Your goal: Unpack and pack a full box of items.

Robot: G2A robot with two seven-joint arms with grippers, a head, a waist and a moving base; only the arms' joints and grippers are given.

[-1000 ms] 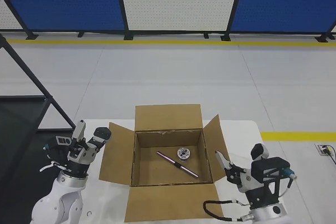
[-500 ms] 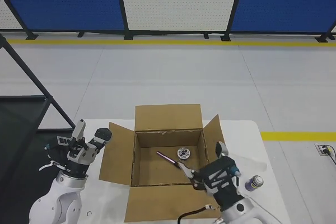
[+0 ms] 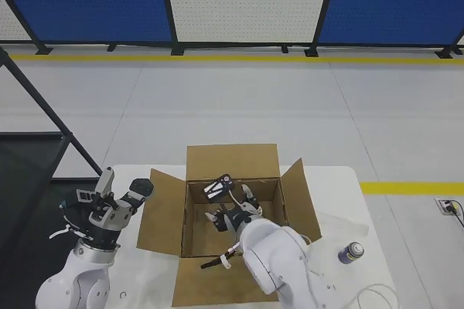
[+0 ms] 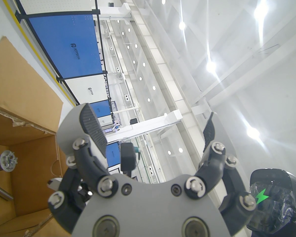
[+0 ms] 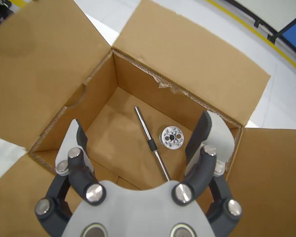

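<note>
cardboard box [image 5: 187, 57]: flaps open | steel rod [image 5: 150, 141]: flat on floor | toothed metal disc [image 5: 172, 138]: just beside rod

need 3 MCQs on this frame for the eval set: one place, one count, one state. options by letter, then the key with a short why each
1. Where in the cardboard box is the metal rod?
A. across an outer flap
B. flat on the floor, beside the round metal part
C. propped over the rim

2. How many items lie on the box floor in the right wrist view?
A. two
B. four
C. none

3. What state is the right gripper in?
A. shut on the metal rod
B. open and empty, above the box
C. shut on the round metal part

Key:
1 B: the rod lies on the brown floor with the round metal part next to it, a small gap between them.
2 A: the rod and the round metal part are the two items seen there.
3 B: its fingers stand wide apart with nothing between them, the box interior below.
</note>
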